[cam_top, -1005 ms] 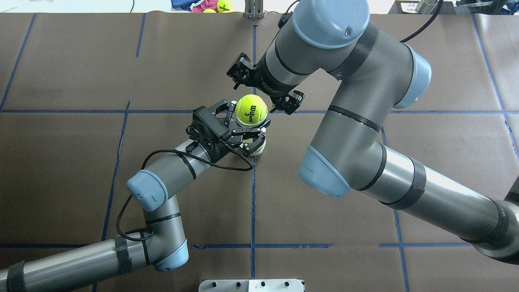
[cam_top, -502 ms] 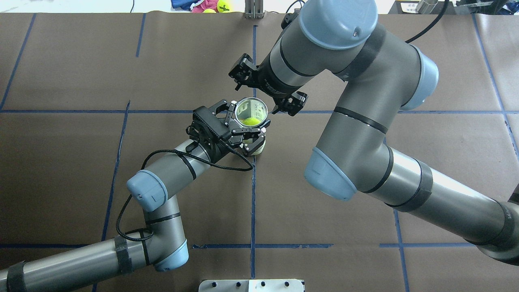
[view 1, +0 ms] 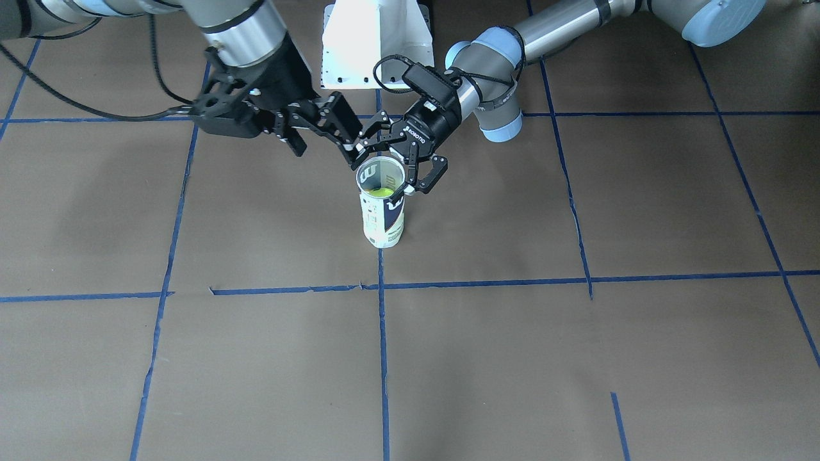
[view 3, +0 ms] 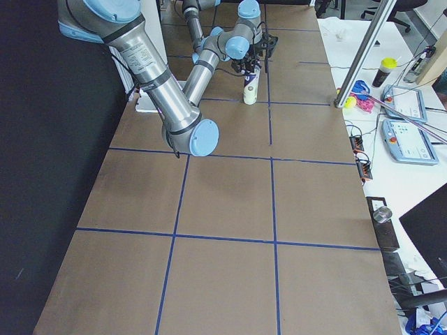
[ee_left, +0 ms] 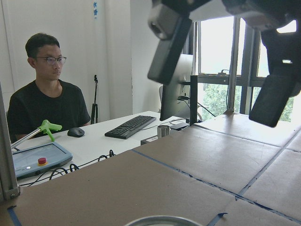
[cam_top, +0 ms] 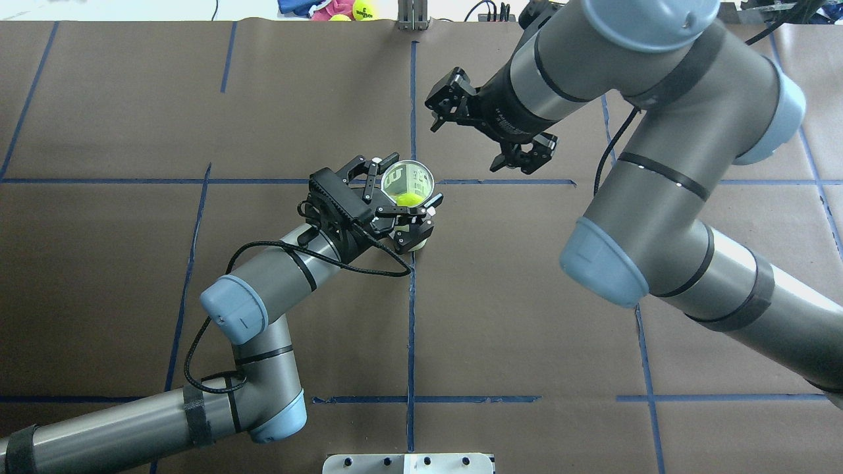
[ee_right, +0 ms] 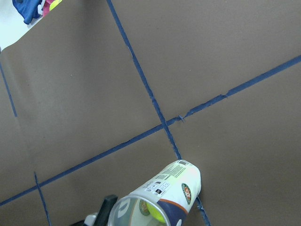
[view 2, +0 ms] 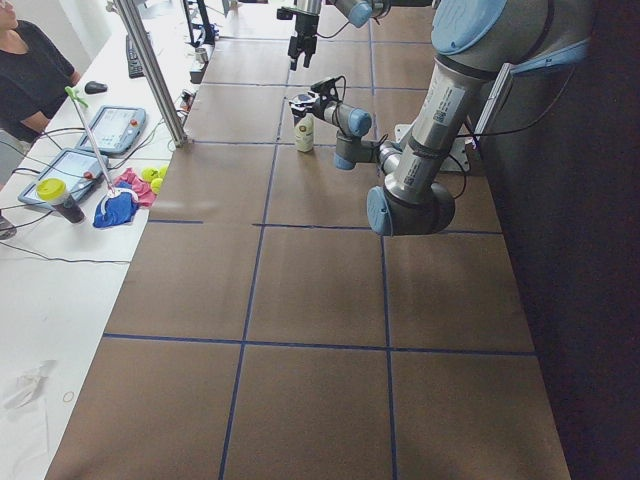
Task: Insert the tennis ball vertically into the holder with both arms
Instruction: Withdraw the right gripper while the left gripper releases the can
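Note:
The holder (cam_top: 416, 175), a clear can with a navy and white label, stands upright near the table's middle (view 1: 383, 221). The yellow-green tennis ball (cam_top: 409, 197) lies inside it, low down, and also shows through the rim in the front view (view 1: 383, 191) and the right wrist view (ee_right: 157, 212). My left gripper (cam_top: 400, 194) is open, its fingers either side of the can's top. The left wrist view shows the can's rim at the bottom. My right gripper (cam_top: 466, 143) is open and empty, raised to the can's far right.
Spare tennis balls and cloths (cam_top: 342, 8) lie past the table's far edge beside a metal post (cam_top: 413, 16). The white pedestal base (view 1: 375, 45) stands at the table's near edge. An operator (view 2: 30, 70) sits at the side desk. Blue tape lines cross the brown mat.
The ball dropped from the can's rim down into the can. My right gripper pulled away up and to the right. My left gripper rose slightly and its fingers spread a little.

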Robot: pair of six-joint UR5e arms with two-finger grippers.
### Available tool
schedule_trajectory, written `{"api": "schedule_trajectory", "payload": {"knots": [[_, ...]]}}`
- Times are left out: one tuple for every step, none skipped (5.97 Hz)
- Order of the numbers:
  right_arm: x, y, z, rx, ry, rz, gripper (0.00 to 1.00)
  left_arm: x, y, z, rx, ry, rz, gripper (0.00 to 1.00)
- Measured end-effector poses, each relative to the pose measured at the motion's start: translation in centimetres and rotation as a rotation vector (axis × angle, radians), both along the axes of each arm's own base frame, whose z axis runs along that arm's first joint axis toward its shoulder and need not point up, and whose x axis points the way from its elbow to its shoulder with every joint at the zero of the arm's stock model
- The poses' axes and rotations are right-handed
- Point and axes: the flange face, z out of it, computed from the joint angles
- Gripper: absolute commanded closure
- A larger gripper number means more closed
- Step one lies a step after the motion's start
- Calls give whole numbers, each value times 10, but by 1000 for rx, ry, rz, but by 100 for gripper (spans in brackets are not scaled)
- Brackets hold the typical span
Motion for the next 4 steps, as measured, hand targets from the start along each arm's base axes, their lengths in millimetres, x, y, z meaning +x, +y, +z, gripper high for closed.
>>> {"api": "schedule_trajectory", "payload": {"knots": [[24, -11, 11, -3, 0, -6, 0, -7, 2, -7, 7, 18, -1, 0], [50, -21, 29, -2, 7, -16, 0, -15, 4, -14, 12, 36, -2, 0], [77, -30, 56, 16, 31, -29, 0, -29, 7, -17, 18, 53, -6, 0], [98, -36, 85, 34, 65, -37, 0, -45, 9, -19, 23, 69, -12, 1]]}}
